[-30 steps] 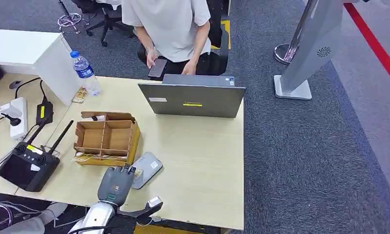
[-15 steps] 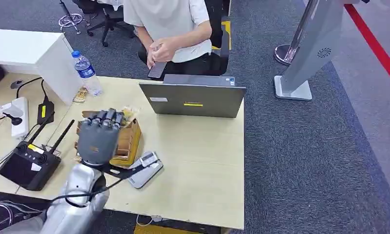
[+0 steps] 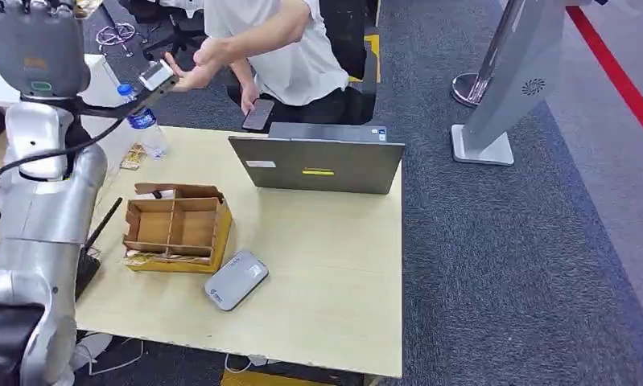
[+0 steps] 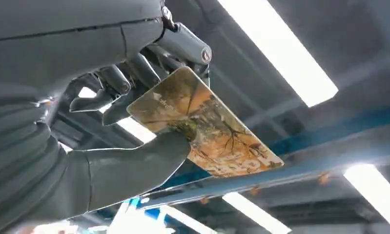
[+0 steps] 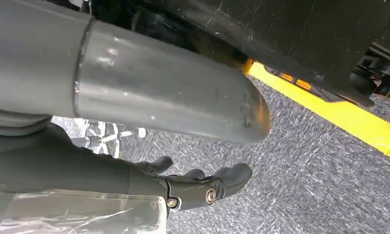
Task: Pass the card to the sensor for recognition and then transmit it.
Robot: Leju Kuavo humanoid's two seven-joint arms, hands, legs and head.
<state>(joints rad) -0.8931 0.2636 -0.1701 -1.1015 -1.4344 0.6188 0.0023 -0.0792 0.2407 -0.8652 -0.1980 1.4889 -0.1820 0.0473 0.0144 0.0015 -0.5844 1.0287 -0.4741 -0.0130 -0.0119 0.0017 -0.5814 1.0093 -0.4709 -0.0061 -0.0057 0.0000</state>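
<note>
Left wrist view showed the left hand (image 4: 85, 146) pinching the card (image 4: 202, 129) by one end between thumb and fingers, most of it projecting unsupported. In the head view that hand (image 3: 35, 44) was raised high toward a person's hand (image 3: 191, 66) — a shallow grip risked the card slipping or twisting during handover. The right hand (image 5: 202, 187) hung with fingers extended, holding nothing.
</note>
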